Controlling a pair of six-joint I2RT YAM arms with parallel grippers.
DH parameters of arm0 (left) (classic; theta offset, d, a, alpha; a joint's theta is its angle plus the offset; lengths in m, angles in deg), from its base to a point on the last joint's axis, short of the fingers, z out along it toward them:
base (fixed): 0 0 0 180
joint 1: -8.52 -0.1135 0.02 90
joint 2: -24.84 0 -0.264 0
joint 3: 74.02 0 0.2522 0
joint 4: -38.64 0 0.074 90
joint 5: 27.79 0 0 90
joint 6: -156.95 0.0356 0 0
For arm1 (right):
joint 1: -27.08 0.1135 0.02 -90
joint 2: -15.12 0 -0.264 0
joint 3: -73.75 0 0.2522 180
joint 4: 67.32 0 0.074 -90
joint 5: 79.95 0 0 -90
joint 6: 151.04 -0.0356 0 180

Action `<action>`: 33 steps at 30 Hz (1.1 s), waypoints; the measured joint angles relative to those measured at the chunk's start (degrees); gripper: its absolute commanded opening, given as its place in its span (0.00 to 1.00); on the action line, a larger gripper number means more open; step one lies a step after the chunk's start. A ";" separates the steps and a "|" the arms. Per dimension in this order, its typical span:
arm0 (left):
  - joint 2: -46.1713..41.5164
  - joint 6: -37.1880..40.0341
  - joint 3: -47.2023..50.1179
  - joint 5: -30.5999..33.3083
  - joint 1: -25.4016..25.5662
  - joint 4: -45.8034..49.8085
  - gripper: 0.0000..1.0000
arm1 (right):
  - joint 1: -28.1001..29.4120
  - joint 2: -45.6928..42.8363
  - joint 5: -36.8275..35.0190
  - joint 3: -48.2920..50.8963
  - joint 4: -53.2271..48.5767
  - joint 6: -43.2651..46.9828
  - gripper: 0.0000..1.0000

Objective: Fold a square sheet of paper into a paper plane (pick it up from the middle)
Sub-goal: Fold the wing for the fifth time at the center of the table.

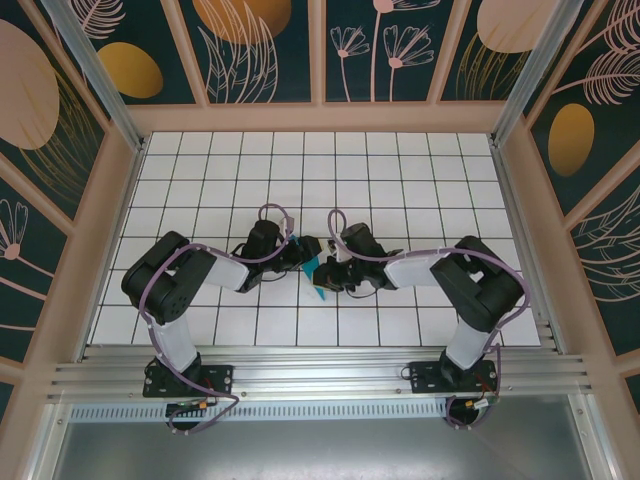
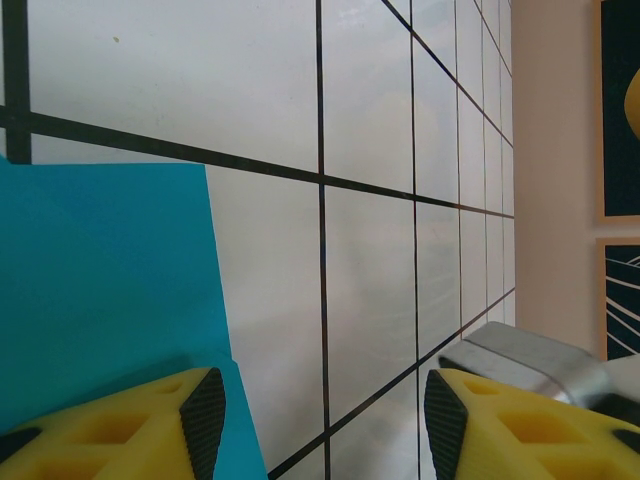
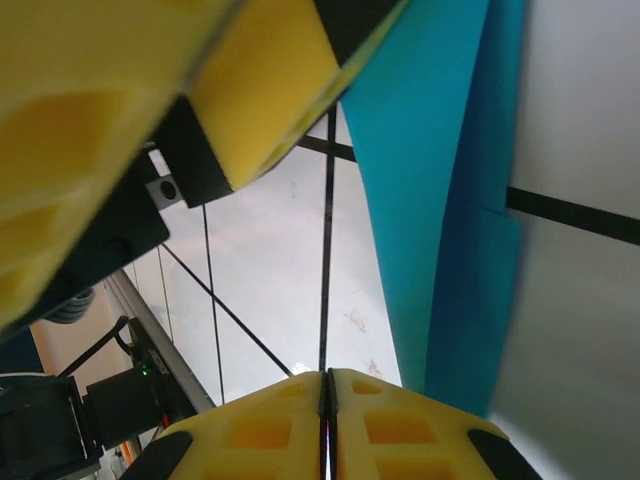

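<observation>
White gridded table (image 1: 400, 180), floral booth walls (image 1: 260, 50): fold begun, plane not yet formed.
Teal square sheet of paper (image 1: 318, 270) mid-table, folded narrow, tapering to a point. Left gripper (image 2: 325, 405) wide apart, sheet edge behind one pad (image 2: 205, 410); right gripper (image 3: 327, 410) pressed shut, just beside sheet. Overlapped layers clear from right wrist, unreadable from top.

One teal paper sheet (image 1: 315, 268), two hands (image 2: 325, 410) (image 3: 328, 395)

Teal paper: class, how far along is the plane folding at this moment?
Done: the teal paper shows a fold, one layer lapping another. In hand: the open left hand has a finger over its edge; the right hand is shut beside it. Left: it's a long, narrow shape tapering to a point, so the narrowing folds seemingly no longer remain.
</observation>
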 measured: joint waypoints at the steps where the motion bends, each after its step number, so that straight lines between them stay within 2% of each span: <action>1: 0.00 0.02 0.00 0.00 0.00 0.00 0.58 | -0.07 0.24 0.33 0.28 0.55 0.02 0.12; 16: 0.15 0.02 -0.07 0.00 0.00 -0.07 0.58 | -0.85 2.19 3.37 5.60 7.45 -0.17 0.12; 24: 0.59 0.00 -0.63 -0.20 0.00 0.02 0.58 | -0.28 -1.25 1.29 6.25 0.26 0.68 0.11; 33: 0.79 0.00 -0.81 -0.24 0.00 0.00 0.58 | 1.36 -1.05 -2.84 1.27 -10.12 2.08 0.09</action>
